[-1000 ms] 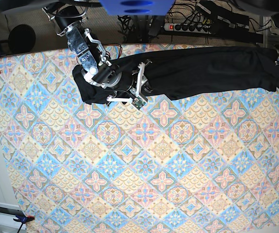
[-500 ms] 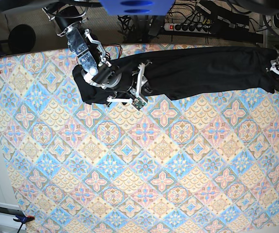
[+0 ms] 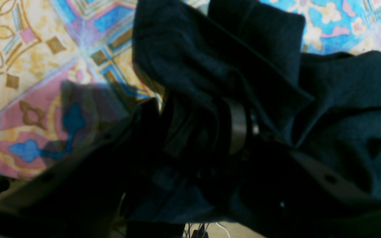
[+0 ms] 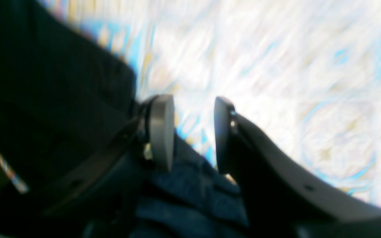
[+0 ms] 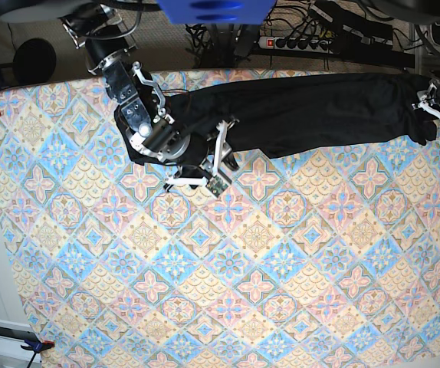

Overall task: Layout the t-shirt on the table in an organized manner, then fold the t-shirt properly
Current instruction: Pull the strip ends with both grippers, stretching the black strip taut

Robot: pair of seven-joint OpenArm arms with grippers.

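**A:** So what are we seeing change? The right gripper (image 5: 214, 153) is sitting a bit nearer the table's (image 5: 228, 276) middle than a second ago, and the t-shirt's (image 5: 304, 111) end at the far side is pulling in from the edge, right where the left gripper (image 5: 435, 103) is.

**B:** Agreed. The shirt is still lying as a long band along the table's back edge. In the right wrist view we're seeing the jaws standing apart, daylight between the pads (image 4: 160, 132), with dark cloth bunching just below them, nothing pinched. On the left, we're looking at jaws partly open with fabric (image 3: 210, 66) draping over and between them.
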